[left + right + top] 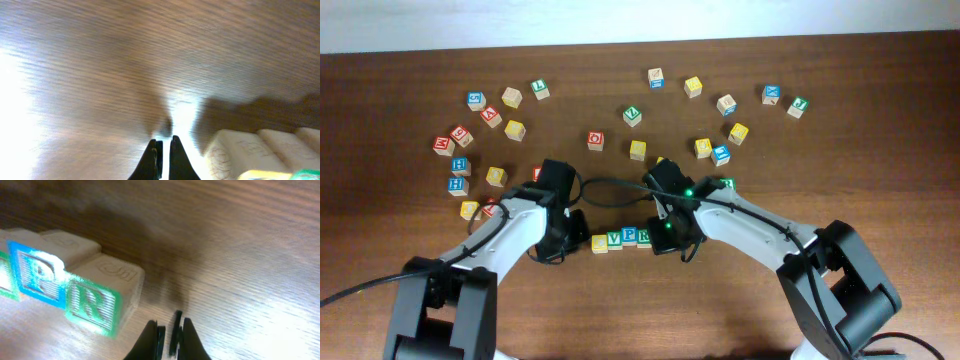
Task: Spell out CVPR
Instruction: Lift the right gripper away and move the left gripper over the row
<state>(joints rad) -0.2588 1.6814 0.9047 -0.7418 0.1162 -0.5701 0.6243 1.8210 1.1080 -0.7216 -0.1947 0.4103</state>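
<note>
Wooden table (pixel 650 315), dark grain, bare at the near edge. Loose letter blocks (pixel 633 115), many, scattered across the far half, well apart from the work. Row of four blocks (pixel 621 239), near centre, between the two arms, faces touching, reading C-V-P-R: C block (pixel 599 243), yellow, at the left end; V block (pixel 614 239); P block (pixel 37 275), blue letter; R block (pixel 92 305), green letter, at the right end. Handling, by judgement: small painted wood cubes, light, rigid, not fragile, faces smooth and apt to slide; grip across two opposite flat sides. Left gripper (pixel 163 152), just beside the C end, fingers pressed together on nothing. Right gripper (pixel 170 332), just beside the R end, fingers likewise drawn together, empty.
</note>
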